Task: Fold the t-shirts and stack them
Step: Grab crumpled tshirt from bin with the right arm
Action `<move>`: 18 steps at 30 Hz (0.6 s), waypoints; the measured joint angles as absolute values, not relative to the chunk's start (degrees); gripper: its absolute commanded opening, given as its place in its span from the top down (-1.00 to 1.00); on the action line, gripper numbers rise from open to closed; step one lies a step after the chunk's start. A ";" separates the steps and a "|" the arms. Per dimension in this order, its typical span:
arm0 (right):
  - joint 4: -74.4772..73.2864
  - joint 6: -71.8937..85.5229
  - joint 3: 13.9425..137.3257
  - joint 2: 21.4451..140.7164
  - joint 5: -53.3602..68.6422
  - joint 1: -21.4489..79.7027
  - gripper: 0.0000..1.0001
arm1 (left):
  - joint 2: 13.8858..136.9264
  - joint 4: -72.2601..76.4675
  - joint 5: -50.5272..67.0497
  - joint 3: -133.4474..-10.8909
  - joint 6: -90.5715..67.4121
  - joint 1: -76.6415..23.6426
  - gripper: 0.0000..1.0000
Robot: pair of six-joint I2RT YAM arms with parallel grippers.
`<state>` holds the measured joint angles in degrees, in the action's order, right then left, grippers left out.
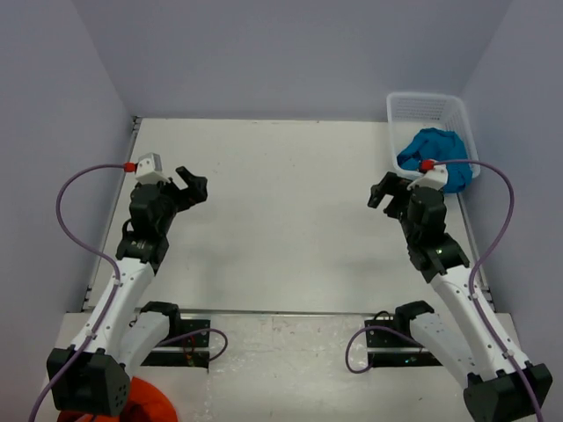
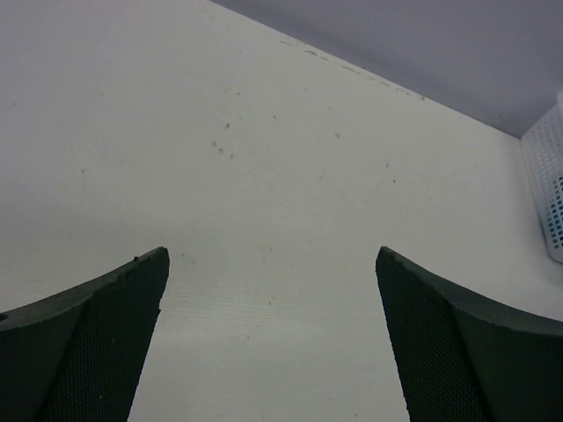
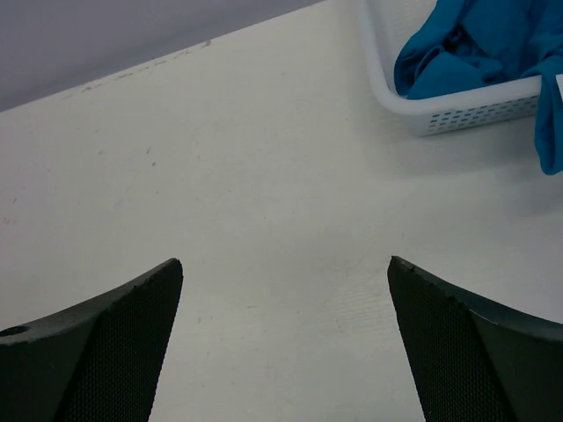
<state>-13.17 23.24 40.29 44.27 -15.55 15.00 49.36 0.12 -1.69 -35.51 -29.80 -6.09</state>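
Progress looks nil, as far as the views show: no t-shirt is spread, folded or stacked on the white desk [image 1: 281, 229]. All of the work is judged still to come, from lifting a shirt out to flattening, folding and stacking.

The teal-blue t-shirts [image 1: 435, 145] lie bunched in a white basket [image 1: 422, 97]. That basket sits just beyond the right end effector [image 1: 383, 192] and off to its right, and well apart from the left end effector [image 1: 189, 186], far across to that one's right. The heap could be 1 shirt or more; the pictures do not settle it.

The cloth is crumpled, so it has no clear long axis, and neither collar, hem nor sleeves can be picked out. 1 flap spills over the basket rim on the side nearest the right arm.

Both end effectors hover over bare desk with fingers spread wide and nothing between them. In the right wrist view, the heap [image 3: 475, 44] and the basket [image 3: 466, 110] show ahead and to the right of the spread fingers. The left wrist view shows only desk between its fingers.

An orange-red cloth [image 1: 145, 404] lies behind the left end effector, by that arm's base.
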 measured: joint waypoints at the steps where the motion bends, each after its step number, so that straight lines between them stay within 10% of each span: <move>1: -13.45 23.20 41.52 45.36 -16.14 15.07 -0.98 | 49.41 0.05 -1.65 -35.53 -29.54 -6.09 -1.00; 18: -23.90 17.61 100.27 105.41 -21.87 -1.67 -0.84 | 51.09 -3.33 1.15 -36.38 -29.45 -6.59 -1.00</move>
